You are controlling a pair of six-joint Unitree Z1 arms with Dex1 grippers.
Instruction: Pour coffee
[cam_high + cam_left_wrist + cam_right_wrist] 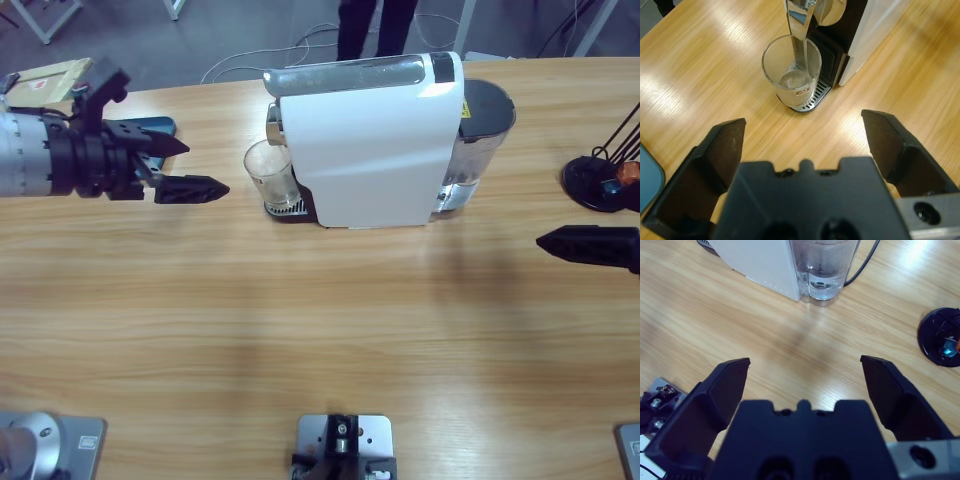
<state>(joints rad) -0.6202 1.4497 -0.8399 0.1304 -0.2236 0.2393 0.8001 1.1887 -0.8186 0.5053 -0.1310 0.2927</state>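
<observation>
A white coffee machine [370, 140] stands at the table's far middle, with a water tank [482, 140] on its right end. An empty clear glass [270, 172] sits on the drip tray under the spout. My left gripper [205, 167] hovers open just left of the glass, with nothing between its jaws. The left wrist view looks down on the glass [791, 75], ahead of the left gripper [802, 130], with the spout [800, 17] above it. My right gripper [588, 245] is at the table's right edge. In its wrist view the right gripper [805, 370] stands open over bare wood, facing the tank [822, 270].
A black capsule stand [605, 180] sits at the far right, also seen as the capsule stand [940, 337] in the right wrist view. A blue object [150, 127] and a flat box [45, 80] lie behind the left arm. A person's legs [375, 25] show beyond the table.
</observation>
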